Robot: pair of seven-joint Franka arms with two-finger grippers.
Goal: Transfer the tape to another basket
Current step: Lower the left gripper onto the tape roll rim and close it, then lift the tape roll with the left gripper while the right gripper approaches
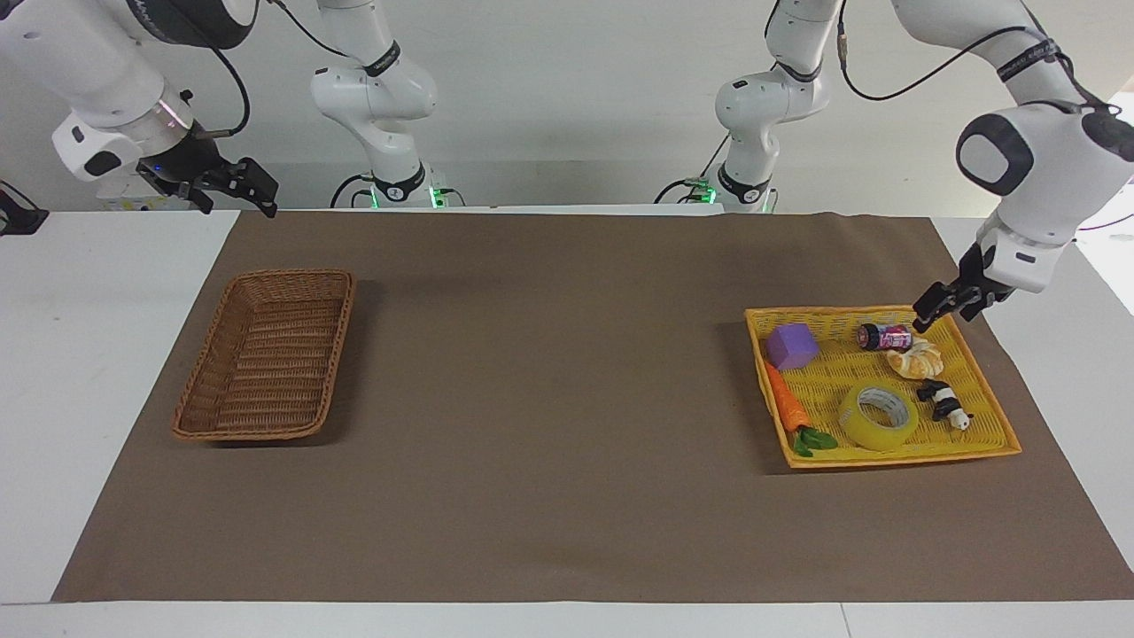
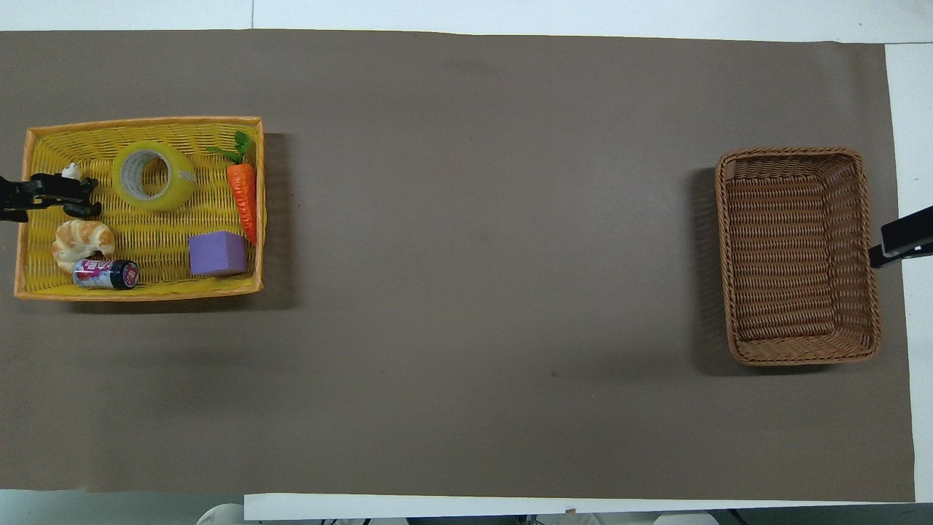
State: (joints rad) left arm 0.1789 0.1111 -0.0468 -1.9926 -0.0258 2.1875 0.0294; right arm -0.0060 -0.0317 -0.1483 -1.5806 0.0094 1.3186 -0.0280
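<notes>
While the tape (image 1: 878, 416) lies flat in the yellow basket (image 1: 992, 390), at five o'clock from the purple block (image 1: 791, 346), the left gripper (image 1: 950, 304) hovers over the basket's rim; its fingers are spread wide. Light, stiff, probably slick: pinch one wall through the core. The right gripper (image 1: 241, 188) waits, fingers apart, near the brown basket (image 1: 266, 354).

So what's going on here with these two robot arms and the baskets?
The left gripper hangs over the middle of the yellow basket's outer short side, holding nothing. The tape lies flat in that basket among a carrot, a purple block, a croissant, a small can and a panda figure. The brown basket at the right arm's end holds nothing. The right gripper waits, raised by that end.
</notes>
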